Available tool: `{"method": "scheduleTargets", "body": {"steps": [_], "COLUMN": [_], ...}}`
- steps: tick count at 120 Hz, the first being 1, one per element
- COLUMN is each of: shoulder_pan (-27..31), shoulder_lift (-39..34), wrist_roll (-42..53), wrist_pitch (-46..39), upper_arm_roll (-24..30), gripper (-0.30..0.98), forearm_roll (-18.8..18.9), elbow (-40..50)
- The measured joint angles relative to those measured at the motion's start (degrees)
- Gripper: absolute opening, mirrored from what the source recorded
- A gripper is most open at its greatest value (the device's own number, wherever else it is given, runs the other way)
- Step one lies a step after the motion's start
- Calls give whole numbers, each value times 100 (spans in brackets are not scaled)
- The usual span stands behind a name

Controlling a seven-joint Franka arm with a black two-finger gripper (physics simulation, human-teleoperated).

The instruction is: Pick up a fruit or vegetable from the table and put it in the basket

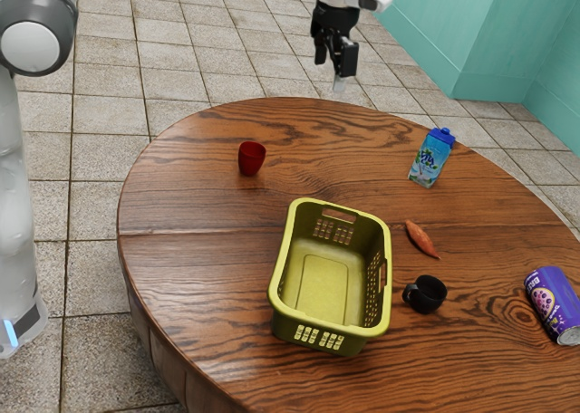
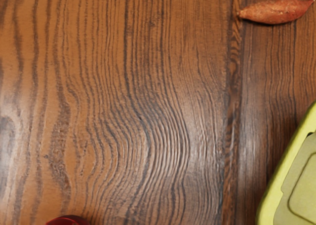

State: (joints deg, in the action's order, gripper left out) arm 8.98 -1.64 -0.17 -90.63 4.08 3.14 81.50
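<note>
My gripper (image 1: 330,71) hangs high over the table's far edge in the exterior view, open, with nothing held. A reddish-orange sweet potato (image 1: 422,239), pointed at both ends, lies on the wood just beyond the basket's right side there; the wrist view also has the sweet potato (image 2: 276,11), off to one side of the hand. The yellow-green basket (image 1: 331,327) stands upright, its visible floor bare. Part of the basket's rim (image 2: 286,161) enters the wrist view.
On the round wooden table (image 1: 208,250) are a red cup (image 1: 251,158), a blue drink carton (image 1: 430,158), a black mug (image 1: 426,294) close to the basket and sweet potato, and a purple can (image 1: 555,306) lying near the exterior view's right edge.
</note>
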Motion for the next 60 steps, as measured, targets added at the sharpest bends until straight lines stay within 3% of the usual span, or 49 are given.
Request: {"method": "scheduleTargets", "body": {"steps": [25,42,60], "shoulder_pan": [-102,-188,55], "shoulder_lift": [9,-17,94], "wrist_roll": [-2,-19,-390], "wrist_pitch": [3,456,735], "upper_arm_roll": [-5,19,577], "gripper": [69,69,69], "forearm_roll": [-17,-38,-48], "elbow": [-20,-1207,-1739]}}
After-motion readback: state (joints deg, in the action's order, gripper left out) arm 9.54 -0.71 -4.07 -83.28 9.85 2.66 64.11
